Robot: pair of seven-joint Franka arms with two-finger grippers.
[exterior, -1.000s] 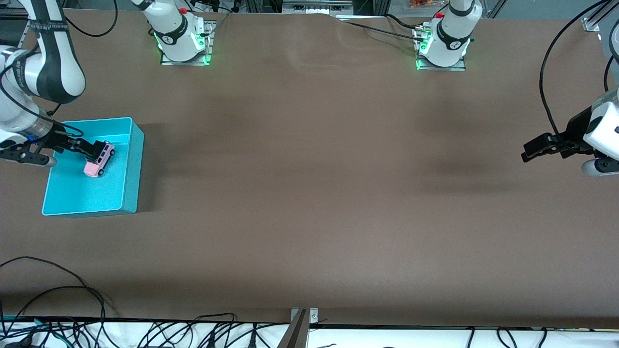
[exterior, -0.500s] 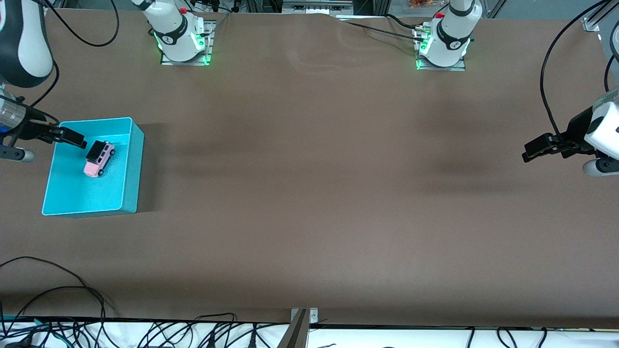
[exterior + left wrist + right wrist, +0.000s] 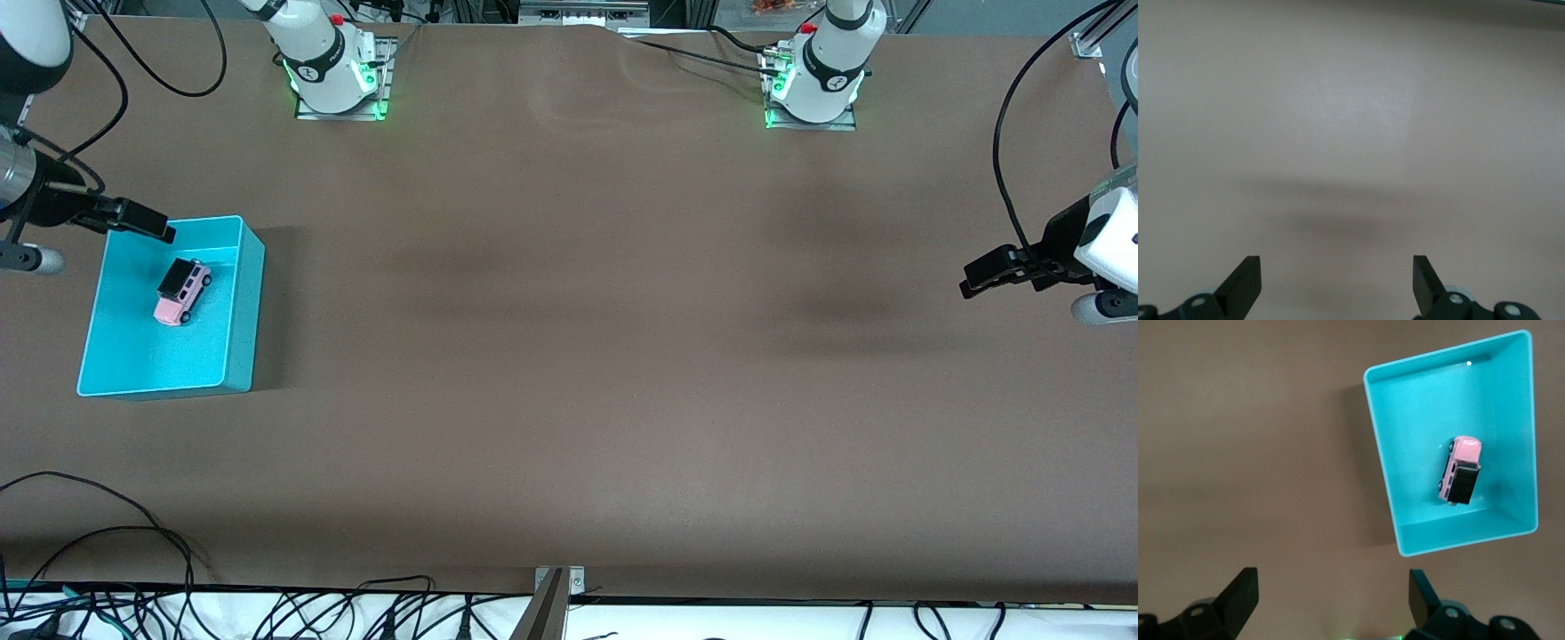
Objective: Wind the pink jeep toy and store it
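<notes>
The pink jeep toy (image 3: 182, 292) with a black roof rests on its wheels inside the turquoise bin (image 3: 142, 356) at the right arm's end of the table. It also shows in the right wrist view (image 3: 1459, 478), inside the bin (image 3: 1418, 420). My right gripper (image 3: 147, 222) is open and empty, up in the air over the bin's edge nearest the robots' bases. In its own view the right gripper (image 3: 1331, 600) has bare table between its fingers. My left gripper (image 3: 973, 276) is open and empty, waiting over the left arm's end of the table, over bare table in its own view (image 3: 1336, 283).
The brown table (image 3: 569, 356) spreads between the two arms. The arm bases (image 3: 333, 71) stand along the edge farthest from the front camera. Cables (image 3: 133, 533) lie along the edge nearest to it.
My right gripper has let go of the jeep in the bin, drawn back from it and risen. The jeep stays in place. The left arm has not moved.
</notes>
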